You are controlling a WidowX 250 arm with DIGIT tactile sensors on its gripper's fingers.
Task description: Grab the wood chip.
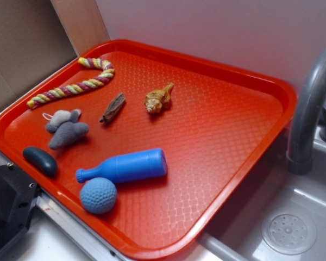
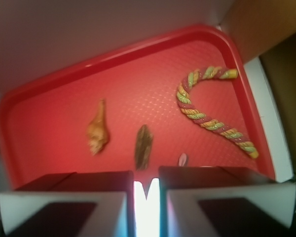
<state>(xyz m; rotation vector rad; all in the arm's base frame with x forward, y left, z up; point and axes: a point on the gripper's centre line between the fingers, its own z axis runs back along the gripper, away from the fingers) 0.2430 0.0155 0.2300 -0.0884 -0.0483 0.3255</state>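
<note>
One red tray (image 1: 271,92) beside a grey sink (image 1: 293,217). On the tray, seven things:

- One wood chip (image 1: 113,107), small, flat and brown, with pointy ends. Near the back of the tray, just beside the shell, not touching it.
- One tan shell (image 1: 158,98), curly.
- One rope (image 1: 73,84), yellow and pink, bent like a hook.
- One grey toy mouse (image 1: 67,128).
- One dark smooth pebble (image 1: 40,160) by the front edge.
- One blue bottle (image 1: 125,166), lying down.
- One blue bumpy ball (image 1: 98,195), touching the bottle.

From the wrist view: one gripper (image 2: 146,197), two dark fingers (image 2: 74,197) close together with only a thin gap, holding nothing. Wood chip right ahead of that gap, apart from the fingers.
</note>
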